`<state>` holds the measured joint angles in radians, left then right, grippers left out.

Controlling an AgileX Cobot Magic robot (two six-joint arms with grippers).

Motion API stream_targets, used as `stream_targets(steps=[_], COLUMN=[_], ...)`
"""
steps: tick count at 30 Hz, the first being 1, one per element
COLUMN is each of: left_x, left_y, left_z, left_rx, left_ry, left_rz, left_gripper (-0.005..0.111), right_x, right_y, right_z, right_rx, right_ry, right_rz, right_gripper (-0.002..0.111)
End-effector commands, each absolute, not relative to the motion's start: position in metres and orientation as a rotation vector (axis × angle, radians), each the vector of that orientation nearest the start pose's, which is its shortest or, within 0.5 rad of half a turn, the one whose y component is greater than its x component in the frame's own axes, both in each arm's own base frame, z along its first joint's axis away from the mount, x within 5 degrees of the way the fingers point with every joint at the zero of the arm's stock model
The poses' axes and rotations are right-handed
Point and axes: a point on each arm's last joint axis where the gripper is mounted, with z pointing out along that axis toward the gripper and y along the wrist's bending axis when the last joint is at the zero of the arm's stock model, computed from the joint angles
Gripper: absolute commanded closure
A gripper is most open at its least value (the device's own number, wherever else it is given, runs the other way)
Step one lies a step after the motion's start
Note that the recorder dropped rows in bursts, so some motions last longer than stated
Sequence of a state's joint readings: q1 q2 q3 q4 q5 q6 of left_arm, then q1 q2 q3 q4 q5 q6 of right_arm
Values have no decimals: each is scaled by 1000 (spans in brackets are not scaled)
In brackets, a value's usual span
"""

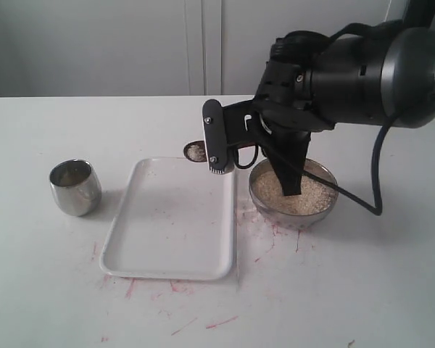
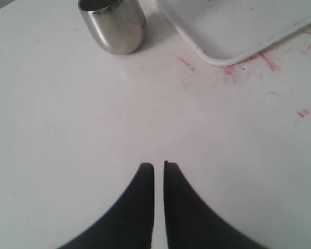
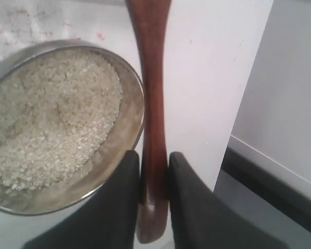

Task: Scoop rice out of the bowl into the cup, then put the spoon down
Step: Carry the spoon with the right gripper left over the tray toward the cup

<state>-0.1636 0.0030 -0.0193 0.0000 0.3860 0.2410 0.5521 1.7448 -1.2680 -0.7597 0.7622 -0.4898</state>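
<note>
My right gripper (image 3: 154,162) is shut on the handle end of the dark reddish-brown spoon (image 3: 154,88), held beside the rim of the metal bowl (image 3: 130,122) of rice (image 3: 52,114). In the exterior view the spoon's small head (image 1: 196,151) carries some rice and hangs over the far edge of the tray, left of the bowl (image 1: 293,212). The steel cup (image 1: 75,188) stands at the far left, apart from both. My left gripper (image 2: 158,166) is part open and empty, well above bare table, with the cup (image 2: 114,26) ahead of it.
A flat white tray (image 1: 170,225) with a few stray grains lies between cup and bowl. Red scribble marks (image 1: 272,232) stain the table round the tray and bowl. The right arm's bulky black body (image 1: 348,69) hangs over the bowl.
</note>
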Motion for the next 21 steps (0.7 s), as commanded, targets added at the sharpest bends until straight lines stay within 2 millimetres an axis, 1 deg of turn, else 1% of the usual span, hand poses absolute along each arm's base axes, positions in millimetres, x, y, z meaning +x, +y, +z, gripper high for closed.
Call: stream_targets(steps=[1,4,7,10,13,19,21], left_x=[51,51,51,51,51,51,51], left_y=[-8,-8,-8,-8,-8,-8,-8], left_z=[179,179,179,179,179,179,179], left_rx=[377,377,377,377,377,377,377], left_ry=[1855,1855,1855,1855,1855,1855,1855], left_rz=[47,47,47,47,47,47,47], left_gripper=[92,92,92,92,92,92,92], right_x=[338,339,343,349,355,363,365], right_y=[166,173,184,202,222,263,270], right_z=[261,266,262,253,249,256,255], right_rx=[-1734,-1731,-1759,-1791,-1781,-1757,-1757], right_ry=[1883,1868,1913,1908,1895,1842,1832], right_rz=[-797,-800,-830,-832,-810,-772,-770], right_gripper=[108,108,108,108,108,108,108])
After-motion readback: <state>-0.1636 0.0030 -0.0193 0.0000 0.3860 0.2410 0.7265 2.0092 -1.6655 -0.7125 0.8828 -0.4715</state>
